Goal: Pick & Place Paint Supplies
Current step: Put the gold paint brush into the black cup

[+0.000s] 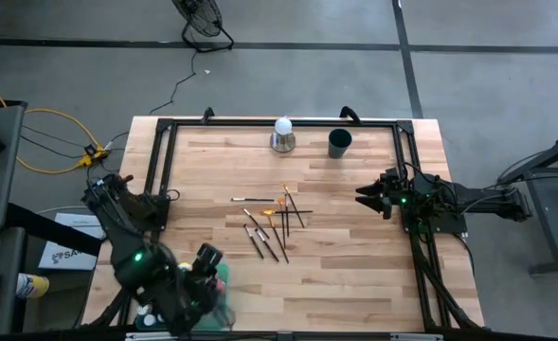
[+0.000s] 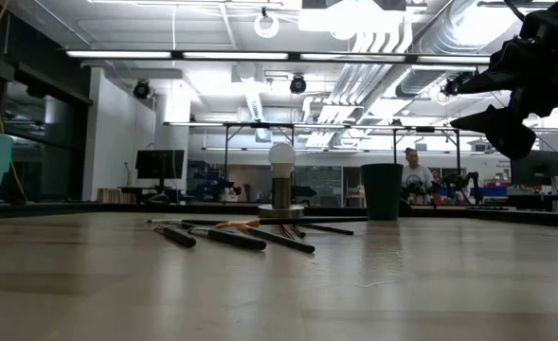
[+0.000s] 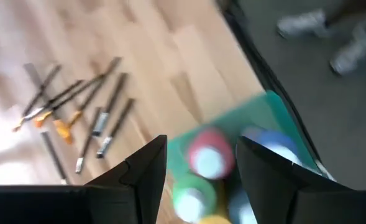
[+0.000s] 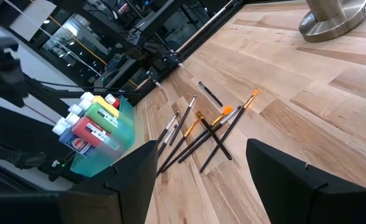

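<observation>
Only the right wrist view showed the paint bottles clearly: upright, packed in a teal bin at the table's near-left corner, labels unreadable. The left gripper hovered spread above them. The brushes lay mid-table. The right gripper waited spread, empty.

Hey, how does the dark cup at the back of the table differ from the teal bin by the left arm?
The dark green cup is round and stands alone at the table's far edge; the teal bin is translucent, flat-sided, and sits at the near left corner. The cup shows nothing sticking out; the bin is packed with paint bottles. The left gripper hangs open over the bin; no gripper is near the cup. Both stand upright on the table.
</observation>
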{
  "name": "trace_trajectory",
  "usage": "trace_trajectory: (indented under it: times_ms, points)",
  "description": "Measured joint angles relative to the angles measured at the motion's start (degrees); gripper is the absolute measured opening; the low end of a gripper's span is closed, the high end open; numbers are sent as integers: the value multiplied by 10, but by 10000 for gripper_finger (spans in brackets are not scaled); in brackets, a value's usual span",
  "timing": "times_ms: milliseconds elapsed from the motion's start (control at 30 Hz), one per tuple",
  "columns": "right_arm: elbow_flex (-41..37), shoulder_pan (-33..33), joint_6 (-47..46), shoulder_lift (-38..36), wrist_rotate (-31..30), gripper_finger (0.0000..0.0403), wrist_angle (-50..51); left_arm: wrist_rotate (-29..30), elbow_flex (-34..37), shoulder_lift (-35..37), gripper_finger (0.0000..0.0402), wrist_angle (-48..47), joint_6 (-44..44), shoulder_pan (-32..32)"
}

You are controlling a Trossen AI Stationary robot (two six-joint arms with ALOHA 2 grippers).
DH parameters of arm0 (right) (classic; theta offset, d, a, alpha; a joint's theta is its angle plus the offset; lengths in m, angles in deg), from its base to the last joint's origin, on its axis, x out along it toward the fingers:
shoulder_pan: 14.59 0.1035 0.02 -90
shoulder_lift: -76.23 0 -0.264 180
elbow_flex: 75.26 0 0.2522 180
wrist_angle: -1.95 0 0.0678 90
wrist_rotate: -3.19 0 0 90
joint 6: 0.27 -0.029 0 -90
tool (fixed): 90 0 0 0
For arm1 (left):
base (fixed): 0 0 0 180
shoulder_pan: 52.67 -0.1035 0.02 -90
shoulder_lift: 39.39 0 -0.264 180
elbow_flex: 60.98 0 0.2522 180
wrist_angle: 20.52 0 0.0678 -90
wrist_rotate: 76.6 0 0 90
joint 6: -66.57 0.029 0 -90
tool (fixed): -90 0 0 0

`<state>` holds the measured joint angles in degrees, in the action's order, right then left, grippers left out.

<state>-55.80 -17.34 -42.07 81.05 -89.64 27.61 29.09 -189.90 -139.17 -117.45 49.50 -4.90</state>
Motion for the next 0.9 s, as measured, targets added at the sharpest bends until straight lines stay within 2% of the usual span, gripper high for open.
trace_trajectory:
  times_ms: [533,900]
  points:
    - [0,0,0,0,0,239,0,10,-12,-2,187,3,1,-203]
    - [0,0,0,0,0,239,0,-10,-9,-55,187,17,17,-354]
